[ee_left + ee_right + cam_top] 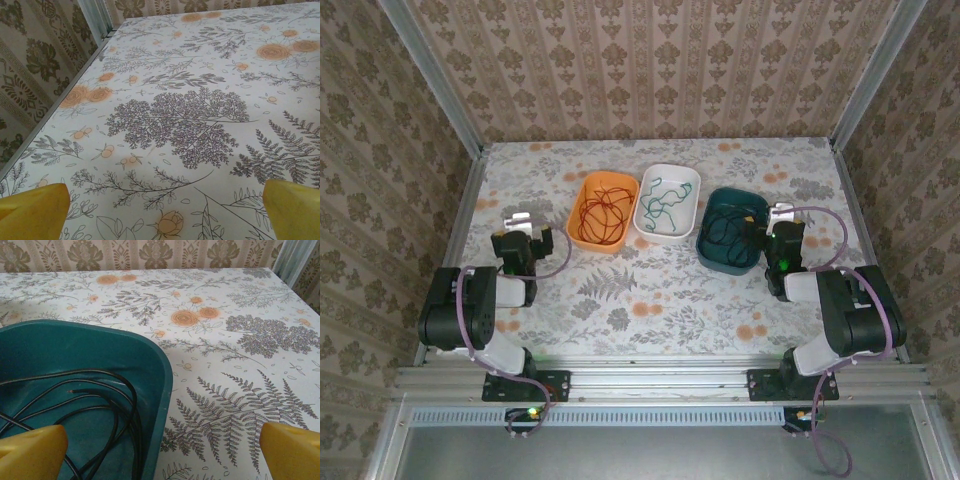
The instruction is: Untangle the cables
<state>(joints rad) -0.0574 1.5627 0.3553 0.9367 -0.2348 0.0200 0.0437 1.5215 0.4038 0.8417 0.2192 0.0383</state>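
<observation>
Soft even light, faint shadows, no glare; wrist views sharp.

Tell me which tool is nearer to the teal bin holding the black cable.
Right. The right tool hangs over the teal bin's right rim; the left tool is far off, left of the orange bin.

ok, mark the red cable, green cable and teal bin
red cable (pixel 603 212): top view, middle of coil
green cable (pixel 665 203): top view, central loop
teal bin (pixel 162 390): right wrist view, right rim
</observation>
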